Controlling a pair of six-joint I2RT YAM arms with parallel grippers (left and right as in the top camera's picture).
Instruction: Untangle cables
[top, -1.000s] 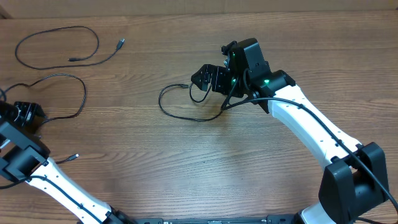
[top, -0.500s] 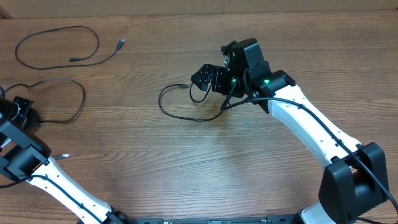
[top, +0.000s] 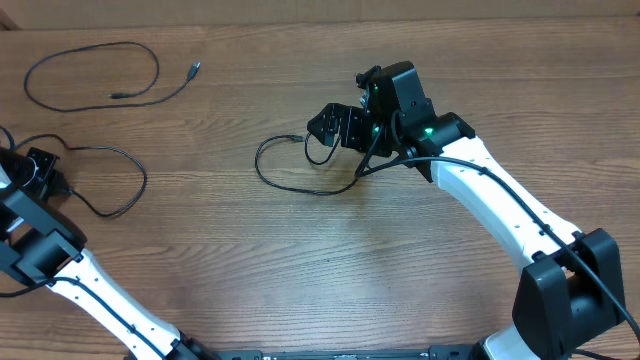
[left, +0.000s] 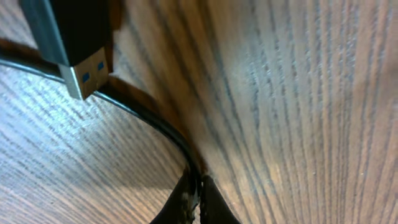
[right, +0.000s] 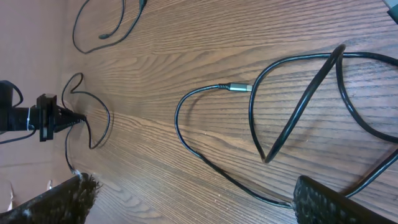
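Note:
Three thin black cables lie apart on the wooden table. One loop (top: 143, 180) at the left runs into my left gripper (top: 45, 172), which is shut on it. In the left wrist view the fingertips (left: 194, 202) pinch this cord, and its USB plug (left: 84, 68) with a blue insert shows above. A second cable (top: 300, 189) lies looped at the middle, below my right gripper (top: 335, 128), which is open. In the right wrist view its silvery plug tip (right: 238, 88) rests on the wood and one strand passes by the right finger (right: 336, 205).
A third cable (top: 92, 44) forms a loop at the far left corner, its plug tip (top: 194, 69) pointing right. The right arm (top: 500, 200) reaches in from the near right corner. The left arm's base (top: 224, 353) occupies the near left.
My left gripper has shut on the left cable and shifted slightly away from the near edge. The cable's loop has slid right and nearer. The right arm has not moved.

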